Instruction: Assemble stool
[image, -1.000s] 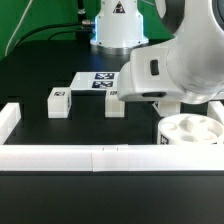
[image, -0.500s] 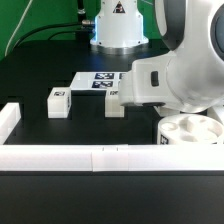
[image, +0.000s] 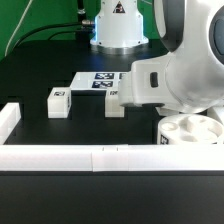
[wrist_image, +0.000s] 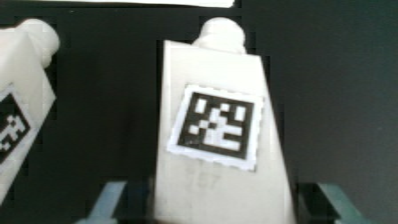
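Observation:
In the wrist view a white leg block (wrist_image: 217, 120) with a square tag and a peg at its far end lies on the black table between my fingers. My gripper (wrist_image: 222, 206) is open, one finger (wrist_image: 118, 200) on each side of the block, with a dark gap on both sides. A second leg block (wrist_image: 25, 95) lies beside it. In the exterior view the round white seat (image: 190, 131) with holes sits at the right, and two leg blocks (image: 58, 101) (image: 116, 105) lie on the table. My arm hides the gripper there.
The marker board (image: 98, 80) lies behind the leg blocks. A long white rail (image: 90, 158) runs along the front and another rail (image: 8, 121) stands at the exterior view's left. The arm's base (image: 118, 25) stands at the back.
The arm moved down a little between one second and half a second ago. It has stayed still since. The parts have not moved.

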